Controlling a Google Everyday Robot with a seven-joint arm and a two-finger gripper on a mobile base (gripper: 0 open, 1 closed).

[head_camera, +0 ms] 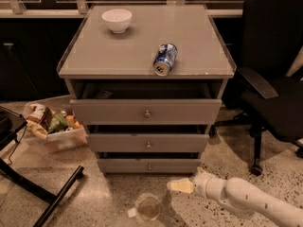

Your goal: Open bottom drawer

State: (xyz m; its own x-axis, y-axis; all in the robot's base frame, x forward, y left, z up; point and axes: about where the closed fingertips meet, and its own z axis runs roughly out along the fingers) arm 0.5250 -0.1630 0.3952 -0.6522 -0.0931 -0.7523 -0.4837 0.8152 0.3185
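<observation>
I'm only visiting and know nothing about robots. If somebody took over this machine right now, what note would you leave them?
Gripper: low near the floor in front of the cabinet, below and to the right of the bottom drawer, not touching it.
Bottom drawer: none of its inside shows, and nothing is on its knob.
Done: the approach only.
Left: reach the knob, grip it, pull the drawer out.
Mind the cup on the floor beside the gripper.

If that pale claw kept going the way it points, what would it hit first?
The gripper, low near the floor, points left, along the front of the bottom drawer, not at it. The way looks free; perhaps the black frame leg farther left, depth unclear.
</observation>
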